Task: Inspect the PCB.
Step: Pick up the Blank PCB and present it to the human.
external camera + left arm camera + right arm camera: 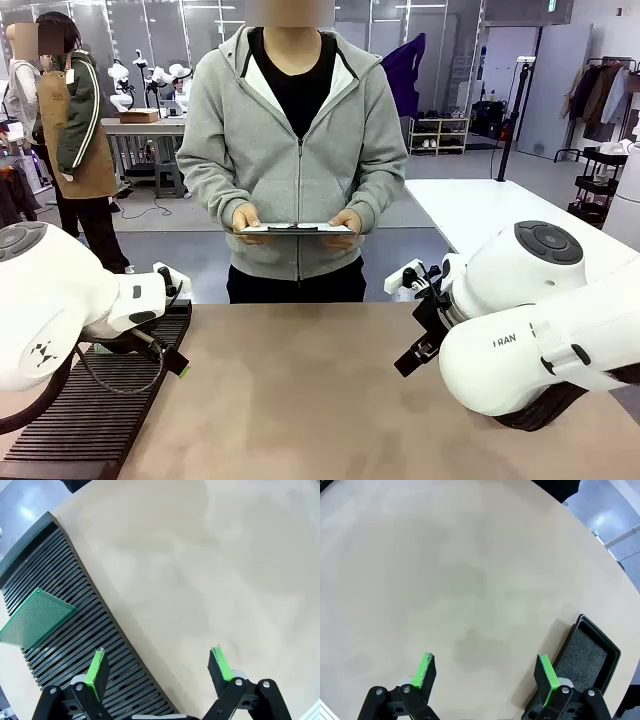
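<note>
Counts of items shown.

- **Robot arms:** two, the left arm (50,300) and the right arm (540,330).
- **Grippers:** two, the left gripper (157,662) and the right gripper (485,667). Each has two green-padded fingers (97,670), four in all.
- **PCB** (36,617): one.
- **Black slotted rack** (115,650): one.
- **Shallow black tray** (587,656): one.
- **White clipboard** (296,229): one.
- **Tan tabletop** (300,400): one.
- **People:** three. One person (295,150) is at the far side, with two hands (246,218) on the clipboard. Two bystanders are farther back.
</note>
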Robot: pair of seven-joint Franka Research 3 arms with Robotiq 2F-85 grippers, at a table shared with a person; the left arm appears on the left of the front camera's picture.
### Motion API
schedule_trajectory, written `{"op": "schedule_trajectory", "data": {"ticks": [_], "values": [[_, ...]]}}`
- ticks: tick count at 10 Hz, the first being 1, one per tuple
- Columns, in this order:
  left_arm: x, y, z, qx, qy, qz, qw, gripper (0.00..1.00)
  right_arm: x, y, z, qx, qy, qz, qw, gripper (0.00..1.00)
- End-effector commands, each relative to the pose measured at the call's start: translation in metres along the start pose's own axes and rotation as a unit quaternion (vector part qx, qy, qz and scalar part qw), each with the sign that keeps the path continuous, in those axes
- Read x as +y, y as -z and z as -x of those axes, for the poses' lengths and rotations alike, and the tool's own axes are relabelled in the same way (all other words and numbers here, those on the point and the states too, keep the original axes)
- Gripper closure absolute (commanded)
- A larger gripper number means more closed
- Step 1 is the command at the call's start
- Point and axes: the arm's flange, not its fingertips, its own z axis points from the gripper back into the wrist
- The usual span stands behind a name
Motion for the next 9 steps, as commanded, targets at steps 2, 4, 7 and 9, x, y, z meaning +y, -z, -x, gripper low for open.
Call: {"op": "schedule_trajectory", "data": {"ticks": [2,4,7,9], "values": [[-0.0003,0.0,-0.0001,0.0,0.0,0.0,1.0,0.0,0.0,0.0,0.0,0.0,0.0,0.0,1.0,0.0],[-0.0003,0.0,-0.0001,0.0,0.0,0.0,1.0,0.0,0.0,0.0,0.0,0.0,0.0,0.0,1.0,0.0],[-0.0003,0.0,-0.0001,0.0,0.0,0.0,1.0,0.0,0.0,0.0,0.0,0.0,0.0,0.0,1.0,0.0],[-0.0003,0.0,-0.0001,0.0,0.0,0.0,1.0,0.0,0.0,0.0,0.0,0.0,0.0,0.0,1.0,0.0]]}}
